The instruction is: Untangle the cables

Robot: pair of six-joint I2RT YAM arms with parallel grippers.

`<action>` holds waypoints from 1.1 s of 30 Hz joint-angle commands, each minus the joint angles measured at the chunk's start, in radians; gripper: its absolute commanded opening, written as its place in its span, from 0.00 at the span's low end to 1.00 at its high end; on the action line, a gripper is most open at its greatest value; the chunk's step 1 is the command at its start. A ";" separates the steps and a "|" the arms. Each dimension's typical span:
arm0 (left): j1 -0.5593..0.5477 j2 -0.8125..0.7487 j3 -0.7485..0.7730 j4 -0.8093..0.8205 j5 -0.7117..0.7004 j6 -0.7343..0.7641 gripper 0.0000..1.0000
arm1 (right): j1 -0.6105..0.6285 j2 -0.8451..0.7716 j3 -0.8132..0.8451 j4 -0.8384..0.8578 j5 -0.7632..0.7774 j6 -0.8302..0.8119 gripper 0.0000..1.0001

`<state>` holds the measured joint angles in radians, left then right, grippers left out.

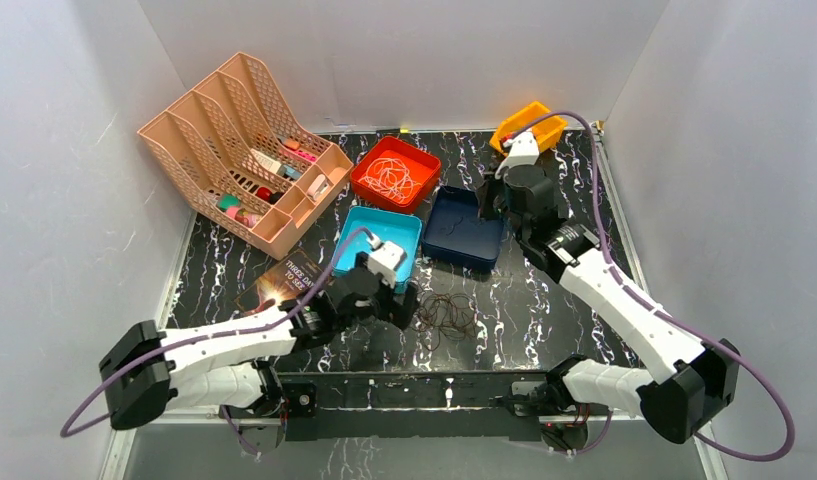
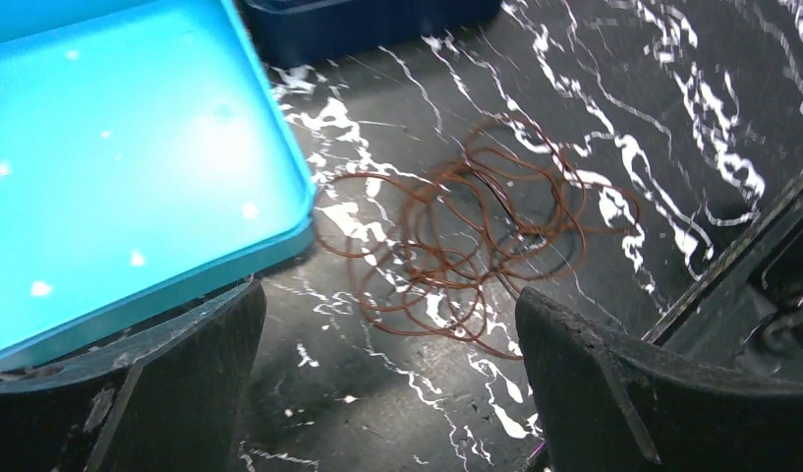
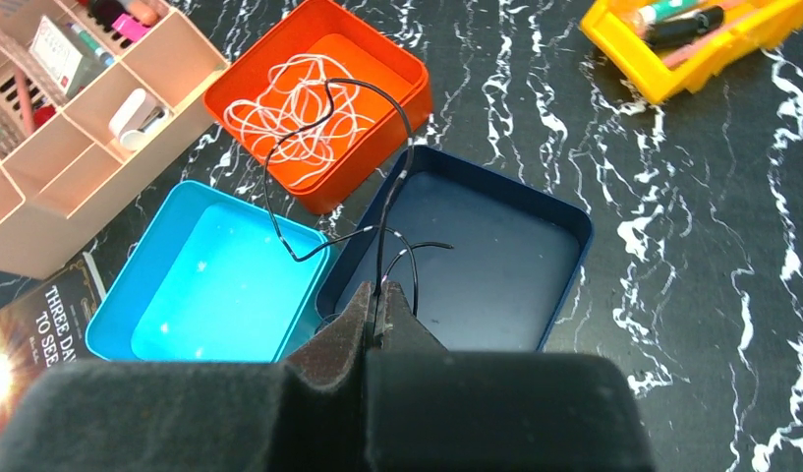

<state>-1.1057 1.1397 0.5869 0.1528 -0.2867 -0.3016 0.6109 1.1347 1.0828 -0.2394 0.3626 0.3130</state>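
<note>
Your right gripper (image 3: pixel 380 307) has its dark, matte fingers (image 3: pixel 338 344) pressed together on the black cable (image 3: pixel 380 246). It is a thin, stiff-looking wire that rises from the pinch in angular bends and one open loop, over the navy tray (image 3: pixel 495 265). You cannot tell whether any of it touches that tray.

Your left gripper (image 2: pixel 387 300) hangs low with its fingers spread wide, holding nothing. The reddish-brown cable (image 2: pixel 466 236) lies ahead of them on the black, white-veined marble table (image 2: pixel 672 118) — a loose tangle of thin round loops just beside the cyan tray (image 2: pixel 279 147).

The white cable (image 3: pixel 297 106) sits as a flat scribble of coils inside the orange-red tray (image 3: pixel 368 59), a glossy square with rounded corners. All three trays are shallow, smooth plastic and stand close together.

At the far right corner a yellow bin (image 3: pixel 672 88) holds pens — and at the far left a pink lattice-walled organizer (image 1: pixel 224 110) holds small mixed items in its front compartments. A dark book (image 1: pixel 289 275) lies near it.
</note>
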 commanded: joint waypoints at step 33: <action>0.340 -0.529 0.218 -0.571 -0.158 -0.050 0.98 | 0.135 0.691 0.383 0.174 -0.489 -0.431 0.02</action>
<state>-0.7685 0.6289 0.7818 -0.3828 -0.4206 -0.3450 0.7391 1.8183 1.4147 -0.0635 -0.1070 -0.0048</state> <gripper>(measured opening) 0.983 0.022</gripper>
